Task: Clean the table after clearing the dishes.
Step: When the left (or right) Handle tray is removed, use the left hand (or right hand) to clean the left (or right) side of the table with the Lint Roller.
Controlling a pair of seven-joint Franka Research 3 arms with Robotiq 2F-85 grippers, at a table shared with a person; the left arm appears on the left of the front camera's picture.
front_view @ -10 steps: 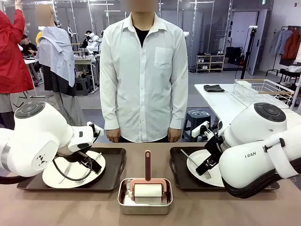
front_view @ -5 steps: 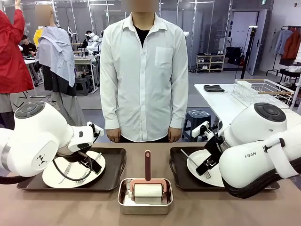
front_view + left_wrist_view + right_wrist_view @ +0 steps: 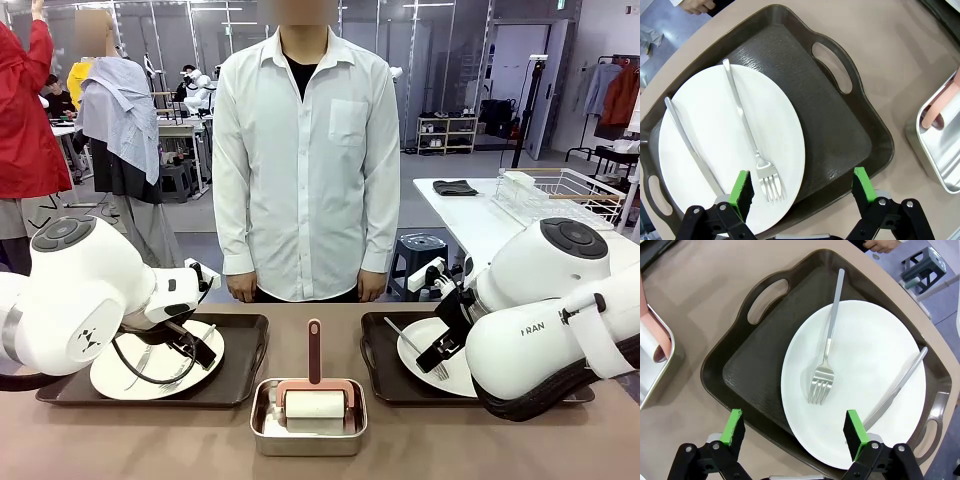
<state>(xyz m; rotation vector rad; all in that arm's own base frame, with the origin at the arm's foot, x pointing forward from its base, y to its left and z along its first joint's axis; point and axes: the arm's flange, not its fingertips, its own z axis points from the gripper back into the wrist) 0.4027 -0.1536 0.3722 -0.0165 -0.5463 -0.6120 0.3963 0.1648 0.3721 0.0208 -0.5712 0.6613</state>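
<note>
I see nothing moved since a second ago; left gripper (image 3: 801, 186) hangs wide open and empty over the left plate (image 3: 715, 135); right gripper (image 3: 794, 429) likewise over the right plate (image 3: 865, 365).

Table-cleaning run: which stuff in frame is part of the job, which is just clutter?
Job:
table
left tray, left plate, left fork, left knife
right tray, right plate, right fork, right knife
probably the roller in the steel pan, for cleaning

Lying about:
wire rack, dark cloth, white side table, stool
</note>
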